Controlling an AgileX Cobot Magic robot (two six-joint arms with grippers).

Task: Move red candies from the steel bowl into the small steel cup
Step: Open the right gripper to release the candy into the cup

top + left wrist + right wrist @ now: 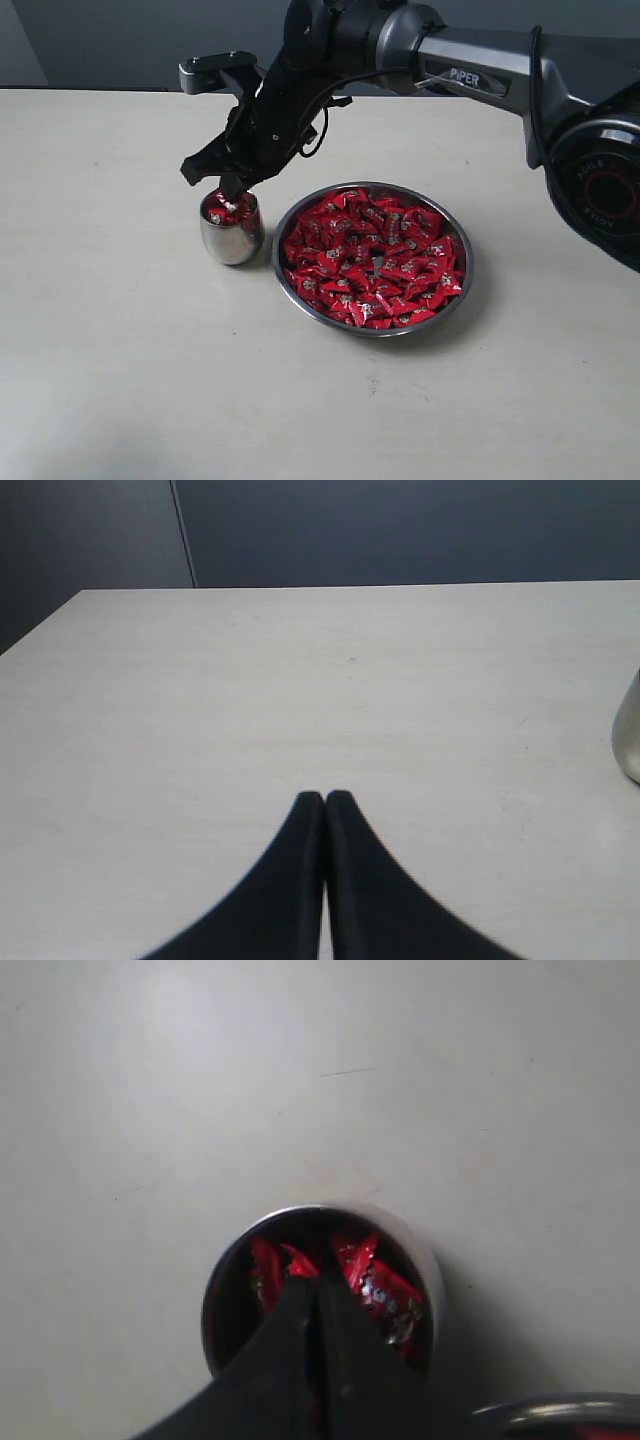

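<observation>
The right gripper (232, 186) is seen closed, its two dark fingers pressed together, with the tips lowered to the mouth of the small steel cup (232, 240). Whether a candy is pinched between them cannot be told. The cup is stood upright on the table (120, 350), its long axis vertical and its mouth facing up, and red candies (228, 208) are heaped inside it to the rim. Just beside the cup, on its right in the exterior view, the steel bowl (470, 262) is set flat, filled with red candies lying jumbled in no common direction. The right arm is stretched in from the right edge, passed behind the bowl, and bent down at the wrist. The left gripper (324, 802) is held closed and empty above bare table.
</observation>
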